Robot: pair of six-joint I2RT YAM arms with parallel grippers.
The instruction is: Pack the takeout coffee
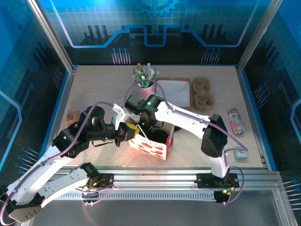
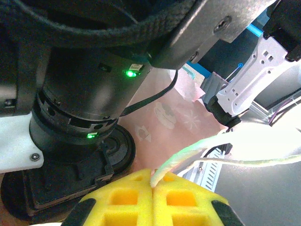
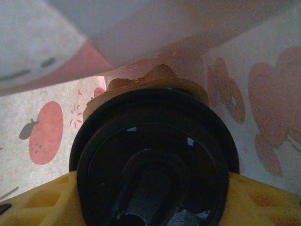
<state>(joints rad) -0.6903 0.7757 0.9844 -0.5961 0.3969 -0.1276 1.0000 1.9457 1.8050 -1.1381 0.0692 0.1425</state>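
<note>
Toward the table's (image 1: pixel 94 94) near edge stands one printed bag (image 1: pixel 153 147). My left claw (image 2: pixel 154 188), pressed together, pinches its one handle (image 2: pixel 188 153). My right claw (image 3: pixel 150 207) sits inside the bag, clamped around a black-lidded takeout coffee (image 3: pixel 155 141). Near the far edge I count one pink cup (image 1: pixel 146 87) and two brown carriers (image 1: pixel 202 92).

Overhead view evenly bright, sharp; left wrist glare lower right; right wrist dim, blurred.

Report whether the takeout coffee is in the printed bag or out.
In. Seen from the right wrist, its black lid sits low with the printed bag walls on both sides and behind it.
</note>
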